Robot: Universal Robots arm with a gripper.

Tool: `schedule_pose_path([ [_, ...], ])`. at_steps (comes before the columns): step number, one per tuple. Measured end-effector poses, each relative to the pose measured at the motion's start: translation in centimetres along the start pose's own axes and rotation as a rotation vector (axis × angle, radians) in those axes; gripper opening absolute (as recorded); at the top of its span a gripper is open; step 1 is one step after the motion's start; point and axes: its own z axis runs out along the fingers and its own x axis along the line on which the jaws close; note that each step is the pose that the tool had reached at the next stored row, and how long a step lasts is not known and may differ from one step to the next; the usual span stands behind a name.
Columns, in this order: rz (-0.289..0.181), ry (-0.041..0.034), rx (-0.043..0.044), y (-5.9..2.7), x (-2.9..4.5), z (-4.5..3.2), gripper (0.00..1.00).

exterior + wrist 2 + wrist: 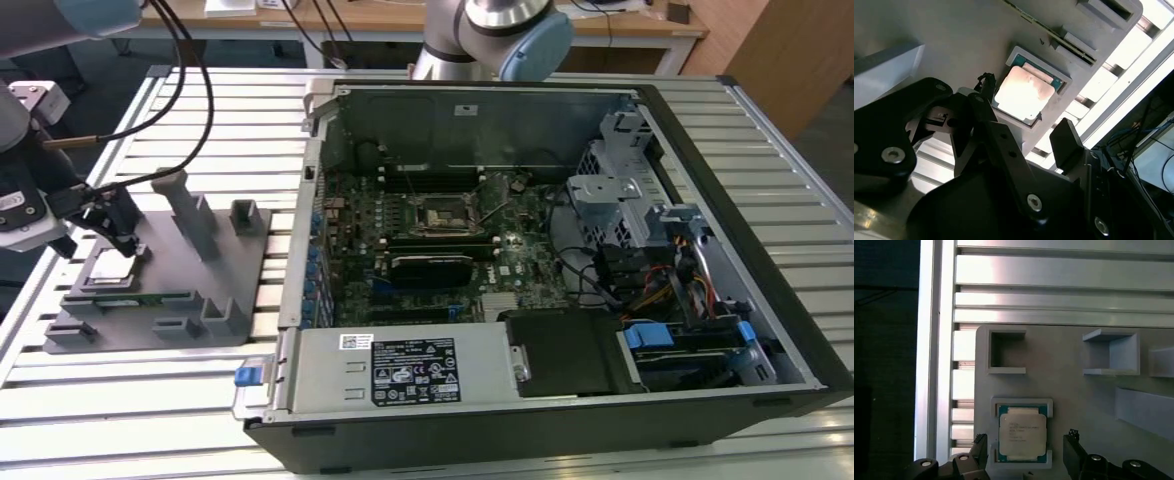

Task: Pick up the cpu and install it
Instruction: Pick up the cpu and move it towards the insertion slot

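Note:
The cpu [114, 268], a small square chip with a silver-grey top, lies flat in a recess of the grey plastic tray [187, 300] at the exterior view's left. My gripper [100, 245] hangs just above it. In the first wrist view the cpu [1022, 434] lies between the two black fingertips of the gripper [1026, 442], with a gap on each side. The second wrist view shows the same: the gripper [1024, 107] is open and astride the cpu [1021, 92] without touching it. The black-framed socket [438, 213] sits on the motherboard inside the open computer case.
A green memory stick [127, 298] lies in the tray next to the cpu. Upright grey posts [180, 205] rise from the tray close to the gripper. The open computer case [694, 200] takes up the middle and right of the slatted metal table [134, 400].

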Motion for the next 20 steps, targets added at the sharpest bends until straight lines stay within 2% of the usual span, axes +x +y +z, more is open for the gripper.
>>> schedule_pose_path([
  [14,0.0,-0.0001,0.0,-0.1,0.28,2.51,0.71],
  [18,0.0,0.0,0.0001,-0.11,0.29,2.73,0.69],
  [19,0.0,0.0,0.0001,-0.11,0.29,2.78,0.62],
  [20,0.0,0.0,0.0001,-0.11,0.29,2.82,0.62],
])
